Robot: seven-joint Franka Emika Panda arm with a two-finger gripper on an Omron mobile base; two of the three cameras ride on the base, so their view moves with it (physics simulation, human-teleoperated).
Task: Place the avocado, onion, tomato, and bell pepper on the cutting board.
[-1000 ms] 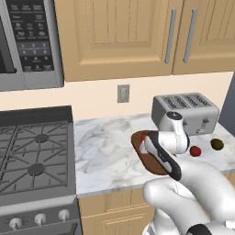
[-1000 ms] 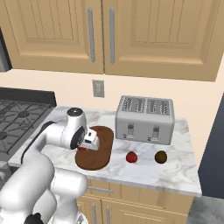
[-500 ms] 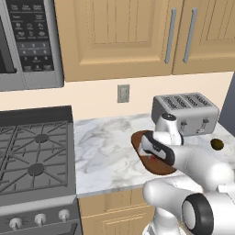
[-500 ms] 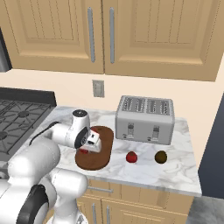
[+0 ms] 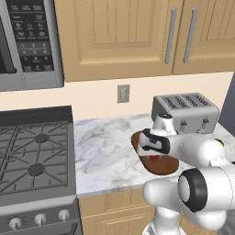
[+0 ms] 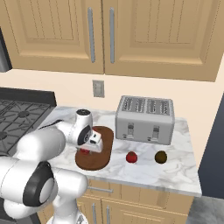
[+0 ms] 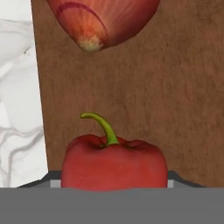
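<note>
The dark reddish-brown cutting board (image 6: 105,158) lies on the marble counter in front of the toaster. My gripper (image 6: 92,148) hangs low over its left part, shut on the red bell pepper (image 7: 113,164), whose green stem shows close up in the hand view and whose body shows between my fingertips. The pepper (image 6: 84,152) sits at or just above the board (image 7: 175,100). A reddish onion (image 7: 103,22) lies on the board beyond it. The red tomato (image 6: 131,157) and the dark olive avocado (image 6: 161,156) rest on the counter right of the board. From the left base view, the pepper (image 5: 154,158) peeks out under my hand.
A silver toaster (image 6: 145,119) stands right behind the board. The gas stove (image 5: 32,151) takes up the counter's left side, with a microwave above it. Bare marble (image 5: 103,147) lies between the stove and the board. Wall cabinets hang overhead.
My hand has sunk slightly toward the board, with the pepper still in it. The arm's lower links have swung round. Tomato and avocado have not moved.
</note>
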